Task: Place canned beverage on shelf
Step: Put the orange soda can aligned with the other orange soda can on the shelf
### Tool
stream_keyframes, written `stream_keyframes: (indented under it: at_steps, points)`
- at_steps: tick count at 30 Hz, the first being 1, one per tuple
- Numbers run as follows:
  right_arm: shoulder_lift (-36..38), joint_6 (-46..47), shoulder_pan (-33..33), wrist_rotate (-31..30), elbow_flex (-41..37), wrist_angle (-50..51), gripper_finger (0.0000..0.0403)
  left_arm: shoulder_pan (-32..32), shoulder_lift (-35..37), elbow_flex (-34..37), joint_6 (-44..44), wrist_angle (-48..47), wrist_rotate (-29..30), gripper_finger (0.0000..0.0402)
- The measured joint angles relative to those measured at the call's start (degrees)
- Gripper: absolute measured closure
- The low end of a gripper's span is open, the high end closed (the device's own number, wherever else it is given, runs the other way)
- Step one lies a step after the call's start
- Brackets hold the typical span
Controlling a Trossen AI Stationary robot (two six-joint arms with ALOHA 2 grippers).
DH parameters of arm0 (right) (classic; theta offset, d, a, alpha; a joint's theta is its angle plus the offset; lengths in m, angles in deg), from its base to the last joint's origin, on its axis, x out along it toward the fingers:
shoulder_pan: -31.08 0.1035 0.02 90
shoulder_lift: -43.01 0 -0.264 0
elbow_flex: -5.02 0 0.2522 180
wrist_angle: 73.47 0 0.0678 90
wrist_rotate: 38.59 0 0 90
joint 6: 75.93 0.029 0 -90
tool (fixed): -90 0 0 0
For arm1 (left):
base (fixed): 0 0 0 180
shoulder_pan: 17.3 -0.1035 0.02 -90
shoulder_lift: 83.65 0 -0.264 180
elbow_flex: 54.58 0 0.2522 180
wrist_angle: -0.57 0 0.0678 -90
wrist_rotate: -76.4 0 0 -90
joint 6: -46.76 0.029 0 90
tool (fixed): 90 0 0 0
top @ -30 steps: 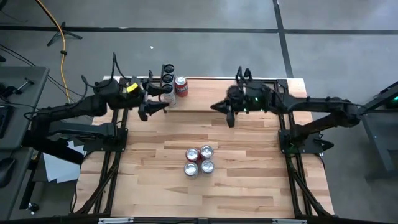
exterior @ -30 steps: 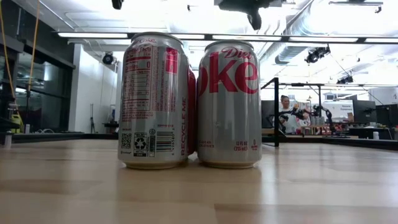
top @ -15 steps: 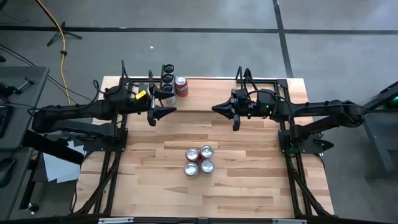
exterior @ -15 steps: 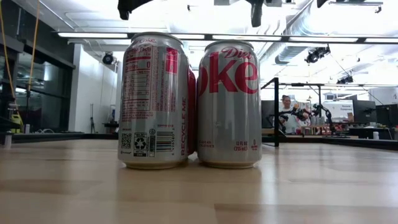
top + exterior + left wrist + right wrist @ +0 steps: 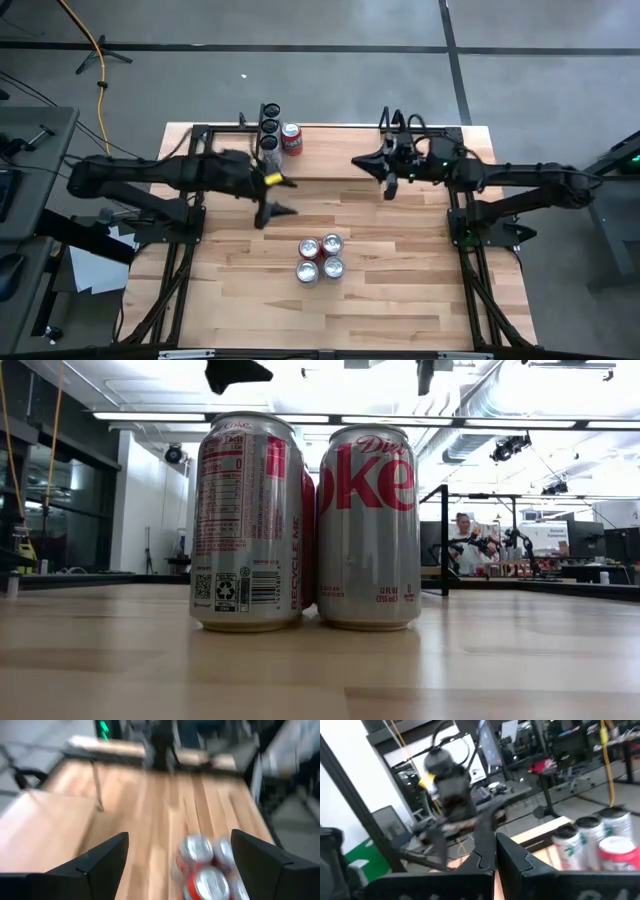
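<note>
A: Cans point(image 5: 320, 258), four of them, stand bunched together on the worktop point(image 5: 400, 290), toward six o'clock from its middle. From table height two point(image 5: 305, 520) fill the picture, silver with red lettering, sides touching.

B: And the shelf point(image 5: 330, 152)?

A: Along the twelve o'clock edge, pale plank with thin black rods. Four more cans point(image 5: 275, 135) sit near its nine o'clock end: three dark-topped ones in a line and a red one just beside them.

B: Where is the left tool point(image 5: 277, 197)?

A: Above the worktop, just off the shelf's front edge, at about eleven o'clock from the cluster. Its fingers point(image 5: 102, 860) are spread wide and hold nothing; its own camera sees the cluster point(image 5: 207, 870) between them, farther on.

B: The right tool point(image 5: 388, 186)?

A: At about one o'clock from the cluster, over the shelf's front edge, fingers point(image 5: 515, 857) clenched together with nothing between them. Past them its camera shows the left arm point(image 5: 452, 795) and the shelf's cans point(image 5: 597, 837).
</note>
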Motion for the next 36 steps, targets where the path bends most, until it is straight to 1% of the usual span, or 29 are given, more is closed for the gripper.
stream_keyframes:
  at_steps: [3,5,7,10,14,16,18,21,24,26,28,32,36]
  points:
    - [3.3,-2.3,-1.1,0.1,0.0,4.4,0.0402,3.7,-5.4,-4.7,0.7,-5.1,0.0,0.0098]
    - [5.3,-4.0,-2.0,0.1,0.0,8.9,0.0402,6.4,-8.8,-6.5,0.1,-5.5,0.3,0.0098]
    - [6.9,-4.7,-2.7,0.2,0.0,13.3,0.0402,8.9,-12.5,-7.8,-2.3,-5.5,2.1,0.0098]
    - [8.6,-4.8,-3.5,0.2,0.0,19.9,0.0402,11.8,-17.9,-9.1,-7.8,-4.5,4.8,0.0098]
    - [9.3,-4.8,-3.9,0.2,-0.2,26.0,0.0402,14.0,-24.3,-11.9,-19.8,-5.0,7.0,0.0098]
    - [9.3,-4.8,-3.9,0.2,-0.2,27.5,0.0402,14.7,-26.8,-13.9,-24.0,-5.7,6.9,0.0098]
    - [9.3,-4.8,-3.9,0.2,-0.2,28.8,0.0402,15.2,-29.0,-16.9,-25.4,-8.0,7.0,0.0098]
    - [9.3,-4.8,-3.9,0.2,-0.2,29.7,0.0402,15.7,-32.4,-23.1,-24.8,-17.3,8.1,0.0098]
    - [9.3,-4.8,-3.9,0.2,-0.2,29.8,0.0402,15.7,-36.2,-29.0,-23.9,-29.6,10.2,0.0098]
    - [9.3,-4.7,-3.9,0.2,-0.2,30.0,0.0402,15.5,-38.2,-31.6,-25.2,-33.8,11.4,0.0098]
    - [9.2,-4.7,-3.9,0.2,-0.2,30.0,0.0402,15.1,-39.4,-32.9,-26.1,-34.7,10.5,0.0098]
    - [9.2,-4.7,-3.9,0.2,-0.2,30.0,0.0402,15.0,-41.0,-33.4,-28.3,-31.9,6.2,0.0098]
    - [9.2,-3.5,-3.9,0.2,-0.2,30.0,0.0402,14.9,-42.3,-33.5,-34.3,-32.1,5.6,0.0098]
